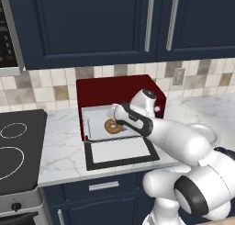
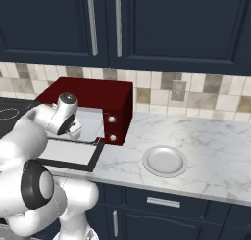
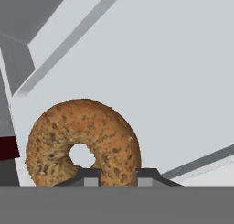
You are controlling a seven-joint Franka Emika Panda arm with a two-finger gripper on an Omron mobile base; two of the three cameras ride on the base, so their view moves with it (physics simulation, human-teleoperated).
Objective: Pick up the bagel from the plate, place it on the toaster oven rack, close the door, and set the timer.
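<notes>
The golden-brown bagel (image 1: 113,126) is held tilted just over the light grey toaster oven rack (image 1: 96,128), just inside the red oven's mouth. My gripper (image 1: 116,120) reaches down onto it from the right. In the hand view the bagel (image 3: 82,141) shows close up over the rack (image 3: 173,81), and the gripper (image 3: 119,176) has its two tips set narrowly on either side of the ring's near edge, shut on it. The black-framed door (image 1: 120,151) hangs open, flat in front of the oven. The round pale plate (image 2: 164,161) sits bare on the counter to the oven's right.
The red toaster oven (image 2: 93,97) stands against the tiled wall, with two white knobs (image 2: 112,119) on its right face. A black stovetop (image 1: 13,146) borders the counter on the left. Dark cabinets hang overhead, and the marble counter (image 2: 215,151) stretches right of the plate.
</notes>
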